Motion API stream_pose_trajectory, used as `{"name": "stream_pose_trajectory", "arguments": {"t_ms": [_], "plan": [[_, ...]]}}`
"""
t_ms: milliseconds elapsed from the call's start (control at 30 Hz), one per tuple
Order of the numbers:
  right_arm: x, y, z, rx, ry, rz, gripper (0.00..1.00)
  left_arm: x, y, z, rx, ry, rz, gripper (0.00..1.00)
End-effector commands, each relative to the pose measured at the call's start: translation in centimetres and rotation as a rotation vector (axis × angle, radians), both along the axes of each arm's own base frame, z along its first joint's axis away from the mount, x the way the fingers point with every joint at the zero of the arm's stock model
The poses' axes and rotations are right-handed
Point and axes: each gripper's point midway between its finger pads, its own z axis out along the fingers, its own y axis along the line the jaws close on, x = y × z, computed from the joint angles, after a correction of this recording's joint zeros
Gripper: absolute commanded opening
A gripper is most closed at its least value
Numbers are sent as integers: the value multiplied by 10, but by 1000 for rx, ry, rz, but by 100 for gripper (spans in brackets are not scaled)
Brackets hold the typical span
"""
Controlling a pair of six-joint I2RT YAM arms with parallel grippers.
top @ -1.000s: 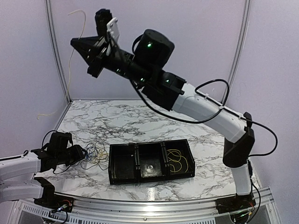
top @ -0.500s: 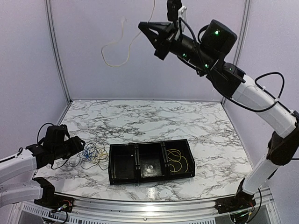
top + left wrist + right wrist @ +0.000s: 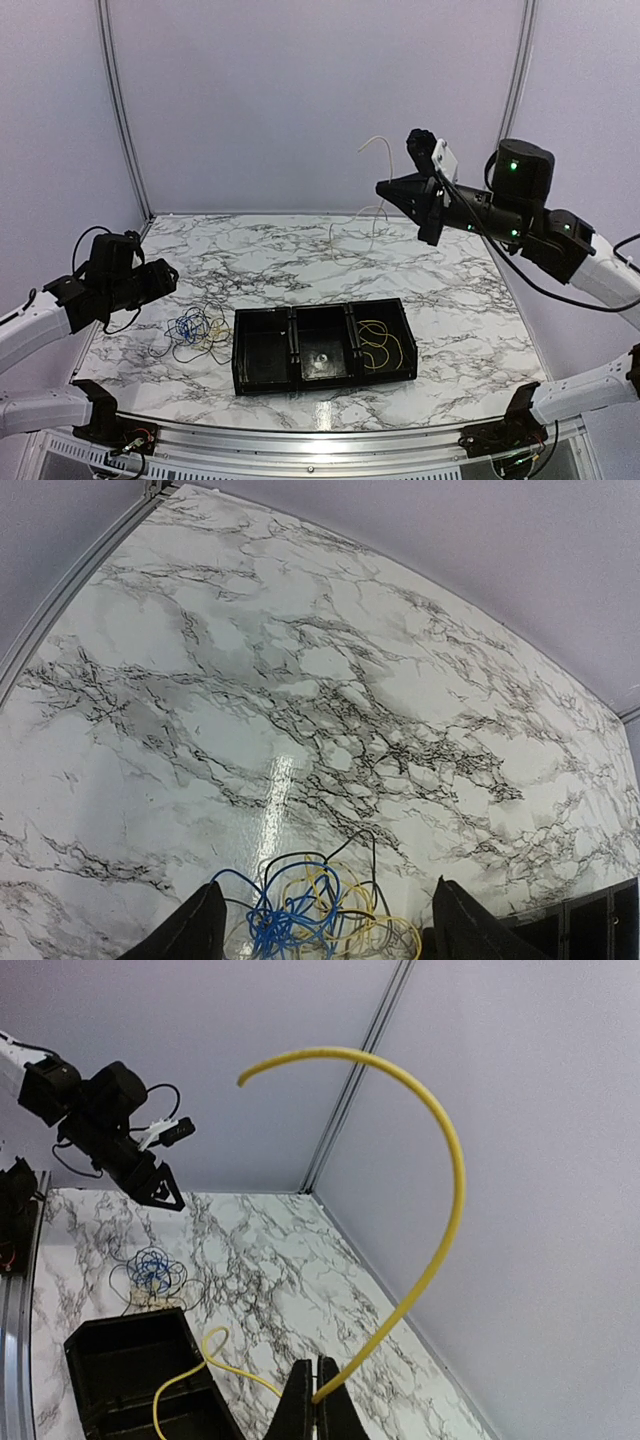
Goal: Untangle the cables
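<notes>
A tangle of blue, yellow and dark cables (image 3: 196, 330) lies on the marble table left of the black tray (image 3: 262, 385). In the left wrist view the tangle (image 3: 300, 915) sits between and just beyond my open left gripper (image 3: 327, 885), which hovers above it and holds nothing. In the top view the left gripper (image 3: 170, 278) is up and left of the tangle. My right gripper (image 3: 382, 187) is raised over the table's far right, shut on a yellow cable (image 3: 445, 1140) that arcs up and also trails down. Another yellow cable (image 3: 385, 345) lies in the tray's right compartment.
The tray has three compartments; the left one holds nothing I can see, and the middle one has a small pale mark on its floor. Lilac walls with metal corner posts (image 3: 118, 110) close the table at the back and sides. The left arm (image 3: 110, 1120) shows in the right wrist view.
My right arm swung from high on the left across to the right and lower, carrying the yellow cable. My left gripper drew back and up from the tangle.
</notes>
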Motion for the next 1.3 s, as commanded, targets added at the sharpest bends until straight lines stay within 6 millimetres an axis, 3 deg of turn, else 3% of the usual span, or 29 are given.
{"name": "stream_pose_trajectory", "arguments": {"t_ms": [0,133,300,567,833,1067,1267], "plan": [[-7,-31,-53,-144,81,-79,0,3,2,-2,66,45,-16,74],[-23,-54,-101,-241,137,-97,0,9,-4,-6,73,75,-29,74],[-30,-68,-140,-310,203,-124,0,15,-10,-13,69,115,-42,74],[-26,-58,-199,-403,289,-100,0,16,-16,-26,53,168,-52,74],[-15,-51,-256,-479,404,-126,0,10,-12,-24,62,175,-44,74],[5,-58,-274,-444,473,-201,0,2,-6,-30,47,182,-15,75],[9,-25,-245,-361,463,-71,0,-4,-3,-40,36,205,8,75]]}}
